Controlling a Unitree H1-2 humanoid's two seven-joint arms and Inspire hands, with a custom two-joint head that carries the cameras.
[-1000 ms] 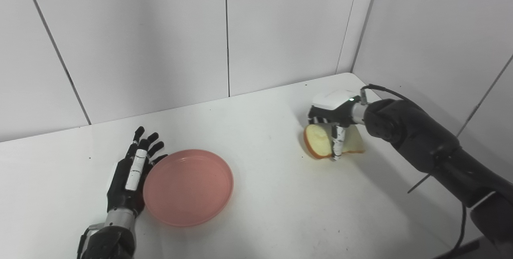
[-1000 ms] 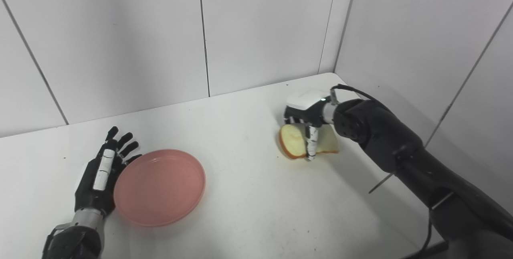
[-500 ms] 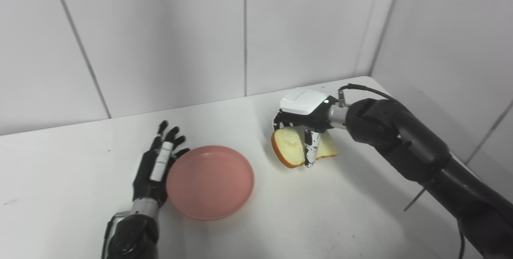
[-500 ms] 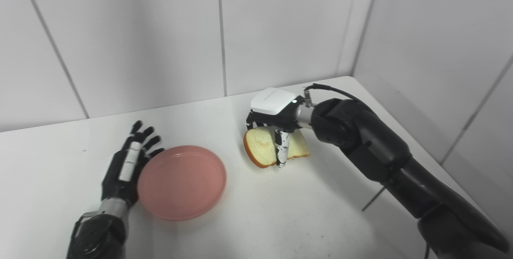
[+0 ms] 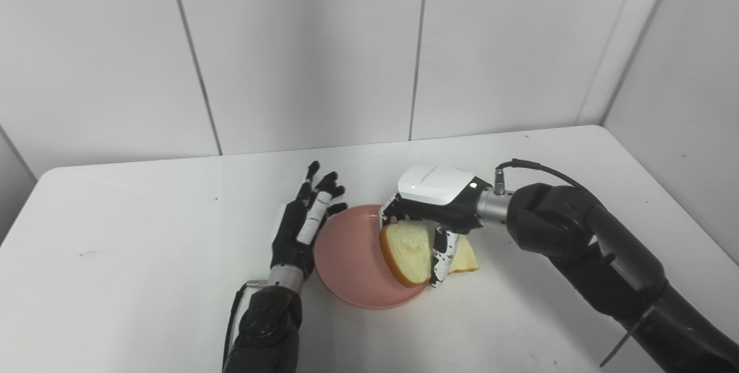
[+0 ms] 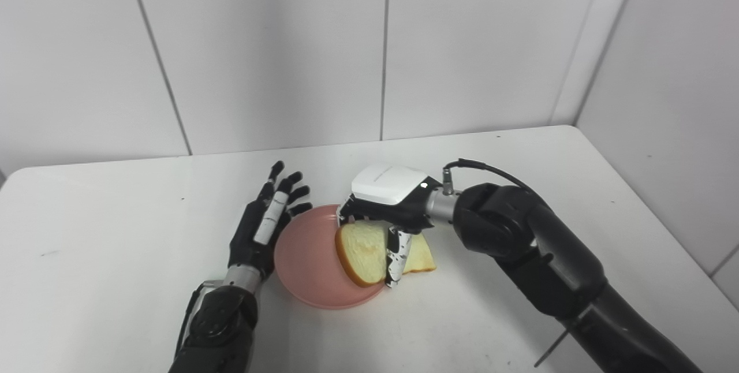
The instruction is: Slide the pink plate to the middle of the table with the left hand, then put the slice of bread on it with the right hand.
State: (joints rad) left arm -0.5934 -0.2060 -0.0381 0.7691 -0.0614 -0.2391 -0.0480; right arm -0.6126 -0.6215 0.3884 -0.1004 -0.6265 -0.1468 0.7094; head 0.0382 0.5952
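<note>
A white desk stands in a corner of pale panelled walls. Mid-desk, a pink plate touches the left hand, fingers spread and holding nothing. The right hand grips the bread, tilted over the plate's right rim.

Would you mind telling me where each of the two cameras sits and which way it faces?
Left eye view: on the head, looking down at the white table; both arms enter from below, left hand open beside the pink plate.
Right eye view: on the head, slightly to the right, same downward look; right hand holds the slice of bread.
Shared: the same scene, slightly offset.
</note>
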